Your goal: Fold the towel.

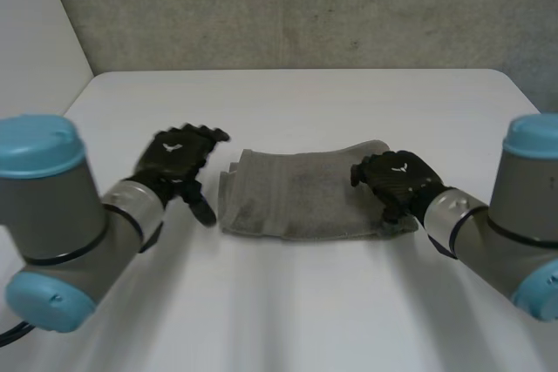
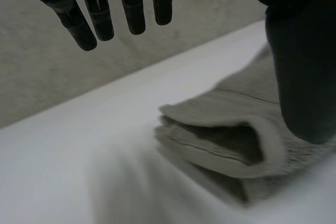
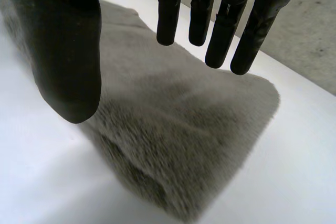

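- The towel (image 1: 301,193) lies on the white table (image 1: 296,102), about midway between the table's left and right edges, its long side running across from one arm to the other.
- It looks already folded, a compact grey oblong of several layers. So the job seems largely done, with at most a last fold or a tidy-up left.
- The left hand (image 1: 179,158) sits just beside the towel's left end, toward the table's left edge. Its fingers (image 2: 100,19) hang straight and spread with nothing between them and the thumb. It looks placed either to let that end go or to take it up.
- The right hand (image 1: 397,179) is over the towel's right end. Its fingers (image 3: 220,30) are straight and slack above the pile, clasping nothing. Whether they touch the cloth I cannot tell. Being there would let it pin or smooth that end.
- At the left end the layers show as stacked lips: a rounded fold on top and thinner edges beneath, slightly uneven and gaping a little.
- At the right end the towel is plush and fuzzy, a soft rounded corner with a thick doubled edge facing the near side of the table.
- The cloth is a plain mid-grey with no pattern. Its top face is fairly flat, with shallow wrinkles.
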Robot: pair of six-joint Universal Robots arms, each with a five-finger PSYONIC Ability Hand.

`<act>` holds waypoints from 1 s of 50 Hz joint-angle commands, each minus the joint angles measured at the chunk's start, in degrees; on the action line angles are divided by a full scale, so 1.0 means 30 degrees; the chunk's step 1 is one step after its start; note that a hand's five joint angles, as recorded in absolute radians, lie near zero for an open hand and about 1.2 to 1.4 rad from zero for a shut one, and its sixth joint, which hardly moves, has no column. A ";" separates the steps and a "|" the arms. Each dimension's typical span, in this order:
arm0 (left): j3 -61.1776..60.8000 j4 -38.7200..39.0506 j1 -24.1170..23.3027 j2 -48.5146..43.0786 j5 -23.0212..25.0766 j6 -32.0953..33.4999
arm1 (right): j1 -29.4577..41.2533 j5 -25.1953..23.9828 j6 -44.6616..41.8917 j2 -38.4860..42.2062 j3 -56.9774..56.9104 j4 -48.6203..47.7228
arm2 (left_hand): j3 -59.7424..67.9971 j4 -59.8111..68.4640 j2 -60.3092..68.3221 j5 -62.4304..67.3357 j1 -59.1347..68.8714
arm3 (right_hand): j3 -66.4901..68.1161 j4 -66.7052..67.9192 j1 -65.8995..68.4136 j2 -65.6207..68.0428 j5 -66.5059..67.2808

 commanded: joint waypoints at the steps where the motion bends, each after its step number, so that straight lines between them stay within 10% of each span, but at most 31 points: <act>1: 0.1959 -0.1763 -0.1074 -0.2435 -0.0090 0.0995 | -0.0212 0.0046 -0.0412 -0.0125 0.1671 -0.1661 | -0.0503 -0.0868 -0.0726 -0.3733 -0.0785 | 0.1391 0.1391 0.1461 0.1610 0.1126; 27: 0.1670 -0.1883 -0.1163 -0.3260 -0.0090 0.1351 | -0.1296 0.1921 -0.3020 0.0286 0.3342 -0.4005 | -0.0952 -0.1317 -0.1175 -0.4182 -0.1234 | 0.2792 0.2792 0.2862 0.3012 0.2527; 34: 0.1552 -0.1912 -0.1163 -0.2851 -0.0090 0.1321 | -0.1413 0.1892 -0.2962 0.0286 0.3489 -0.4328 | -0.0952 -0.1317 -0.1175 -0.4182 -0.1234 | 1.7324 1.7324 1.7394 1.7543 1.7059; 50: 0.2401 -0.2000 -0.0344 -0.0332 -0.0090 0.1234 | -0.4337 0.0487 -0.2871 -0.1207 0.5098 -0.3977 | -0.0784 -0.1149 -0.1007 -0.4014 -0.1067 | 1.7351 1.7351 1.7421 1.7571 1.7086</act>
